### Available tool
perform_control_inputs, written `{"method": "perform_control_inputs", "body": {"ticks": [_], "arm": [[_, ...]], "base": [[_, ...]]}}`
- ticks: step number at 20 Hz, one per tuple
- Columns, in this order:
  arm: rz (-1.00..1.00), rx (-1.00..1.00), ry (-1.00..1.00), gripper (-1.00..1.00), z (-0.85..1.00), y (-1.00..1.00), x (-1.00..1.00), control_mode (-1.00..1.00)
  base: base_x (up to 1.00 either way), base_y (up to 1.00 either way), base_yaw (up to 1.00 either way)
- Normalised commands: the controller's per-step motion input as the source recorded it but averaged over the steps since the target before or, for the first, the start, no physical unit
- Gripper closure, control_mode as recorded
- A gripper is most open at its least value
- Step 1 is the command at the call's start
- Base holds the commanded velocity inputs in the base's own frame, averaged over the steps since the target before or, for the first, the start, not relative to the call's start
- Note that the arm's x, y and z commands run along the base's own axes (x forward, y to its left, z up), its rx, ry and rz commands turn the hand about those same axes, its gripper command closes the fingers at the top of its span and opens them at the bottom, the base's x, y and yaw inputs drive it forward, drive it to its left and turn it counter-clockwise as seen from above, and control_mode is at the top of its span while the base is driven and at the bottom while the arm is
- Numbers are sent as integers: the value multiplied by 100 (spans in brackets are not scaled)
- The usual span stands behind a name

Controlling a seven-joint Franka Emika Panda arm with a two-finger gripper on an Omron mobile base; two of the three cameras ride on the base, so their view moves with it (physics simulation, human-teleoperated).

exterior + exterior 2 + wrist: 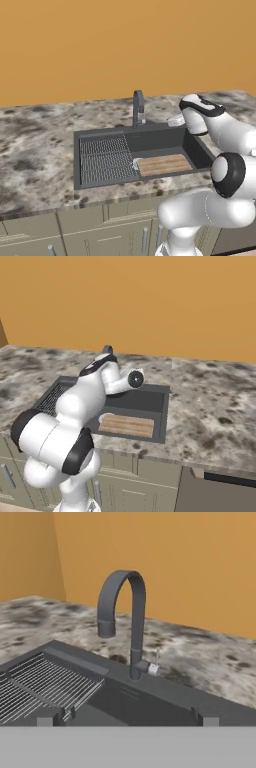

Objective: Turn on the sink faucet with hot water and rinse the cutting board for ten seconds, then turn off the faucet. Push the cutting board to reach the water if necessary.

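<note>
Tap [122,619] dry, lever [153,668] untouched. Claw [127,719] wide open, empty, facing it. Ease in, nudge lever hot side. Board [164,164] waits in sink [150,142].

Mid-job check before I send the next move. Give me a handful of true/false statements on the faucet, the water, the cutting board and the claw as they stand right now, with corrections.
1. Water is running from the faucet. False: no stream leaves the spout.
2. The cutting board lies flat in the sink basin. True.
3. The claw is shut on the lever. False: it is open, short of the faucet, holding nothing.
4. The cutting board rests on the ribbed drainboard. False: it lies beside it, on the basin floor.
5. The lever sits low on the faucet's stem, on the side away from the drainboard in the hand view. True.
</note>
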Motion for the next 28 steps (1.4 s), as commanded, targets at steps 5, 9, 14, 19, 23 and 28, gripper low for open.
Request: {"method": "perform_control_inputs", "body": {"ticks": [5,9,14,19,23,28], "arm": [[0,1,-2,-100,-9,0,35,-100],[0,1,0,-100,-3,0,28,-100],[0,1,0,-100,-6,0,29,-100],[0,1,0,-100,-9,0,30,-100],[0,0,0,-100,-14,0,28,-100],[0,1,0,-100,-16,0,29,-100]], "base": [[0,0,0],[0,0,0],[0,0,0],[0,0,0],[0,0,0],[0,0,0]]}}
